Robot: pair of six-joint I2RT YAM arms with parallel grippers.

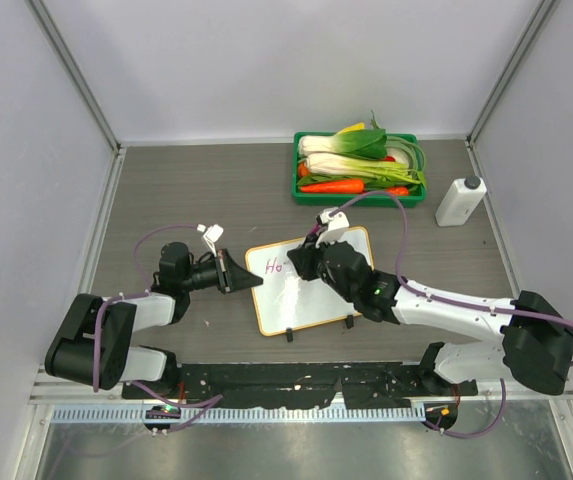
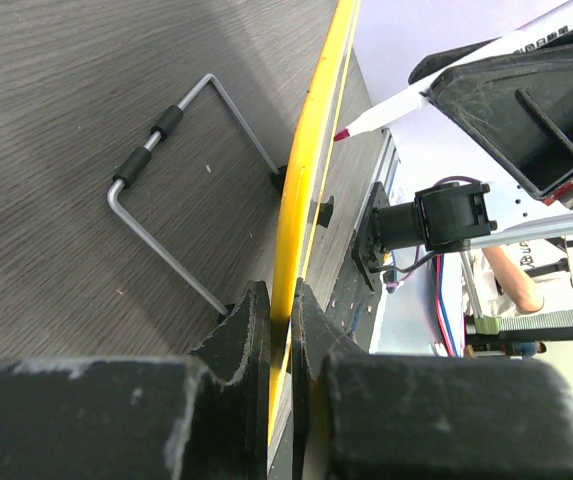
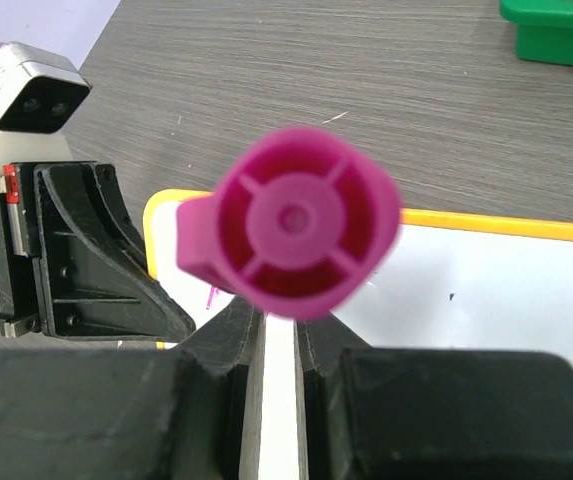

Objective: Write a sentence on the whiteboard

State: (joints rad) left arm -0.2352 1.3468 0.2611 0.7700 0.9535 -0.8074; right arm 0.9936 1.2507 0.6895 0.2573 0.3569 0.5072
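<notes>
Pink sentence [image 1: 274,267] partly hidden by right gripper [image 3: 278,325] pinching marker [image 3: 296,225]; left gripper [image 2: 281,310] pinches whiteboard [image 1: 311,300].

We see a matt grey wood-grain tabletop [image 1: 186,190] — a glossy, yellow-rimmed white whiteboard [image 1: 296,300] — and a smooth magenta plastic marker cap [image 3: 296,225].

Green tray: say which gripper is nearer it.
Right. The right gripper, holding a marker over the whiteboard, is just front-left of the green tray; the left gripper clamps the whiteboard's left edge, farther off.
</notes>
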